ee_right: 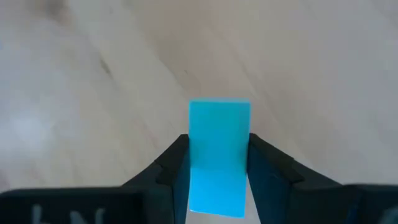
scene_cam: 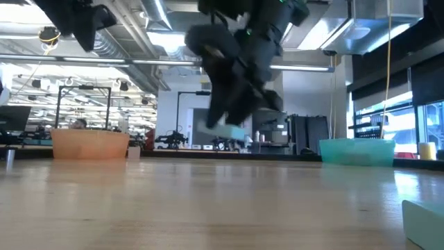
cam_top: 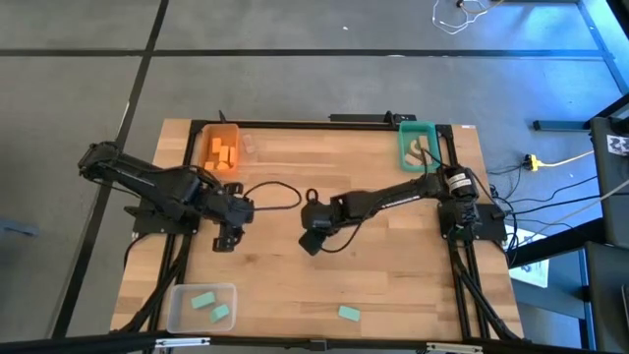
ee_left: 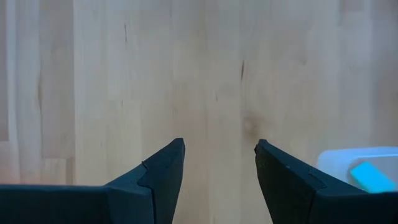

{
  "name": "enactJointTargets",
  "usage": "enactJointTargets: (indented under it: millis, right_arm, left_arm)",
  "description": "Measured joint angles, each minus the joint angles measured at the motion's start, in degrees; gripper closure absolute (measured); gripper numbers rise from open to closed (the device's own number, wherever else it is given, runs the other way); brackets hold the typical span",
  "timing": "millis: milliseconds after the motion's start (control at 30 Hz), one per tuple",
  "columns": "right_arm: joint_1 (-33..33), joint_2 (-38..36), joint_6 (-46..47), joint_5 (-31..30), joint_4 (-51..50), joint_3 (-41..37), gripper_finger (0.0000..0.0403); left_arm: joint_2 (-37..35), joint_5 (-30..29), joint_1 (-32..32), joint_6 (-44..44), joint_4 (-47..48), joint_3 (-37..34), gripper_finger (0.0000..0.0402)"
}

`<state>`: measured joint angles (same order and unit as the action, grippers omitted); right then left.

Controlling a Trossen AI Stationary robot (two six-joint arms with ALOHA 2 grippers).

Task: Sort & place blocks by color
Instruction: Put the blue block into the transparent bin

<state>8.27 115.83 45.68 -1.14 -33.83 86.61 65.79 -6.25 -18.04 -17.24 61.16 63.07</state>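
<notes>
From above, the right claw (cam_top: 313,239) hangs mid-desk, with the clear bin (cam_top: 175,296) of teal blocks at the near-left corner. At desk height, its teal block (scene_cam: 234,132) rides well clear of the desk (scene_cam: 208,201). The left claw (ee_left: 219,163) waits spread and empty. The right wrist shows the block pinched squarely: carry it level over that bin before letting go.

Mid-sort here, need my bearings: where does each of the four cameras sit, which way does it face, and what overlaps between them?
High: overhead, straight down on the table, both arms, three bins.
Low: table height, level across; right gripper hangs overhead with the teal block.
Left wrist: down past the open left gripper at bare wood and the clear bin.
Right wrist: past its fingers, clamped on the block.
Shared: the held block in low and right wrist; the clear bin in high and left wrist.
</notes>
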Motion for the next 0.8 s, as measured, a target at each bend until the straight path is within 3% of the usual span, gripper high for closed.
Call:
enactJointTargets:
  millis: [233,633,800]
  right_arm:
    - [-1.9,0.0,-13.2,2.5,2.6,7.3,0.0279]
    - [-4.0,-0.1,-19.7,6.8,23.3,10.7,0.0279]
    - [-4.0,-0.2,-21.8,5.4,28.3,10.7,0.0279]
  left_arm:
    - [-8.7,0.0,0.0,-3.4,0.2,0.0,0.0214]
    - [-21.6,-0.2,0.0,-6.7,0.0,0.0,0.0214]
    - [-23.3,-4.2,0.0,-6.6,-1.6,0.0,0.0214]
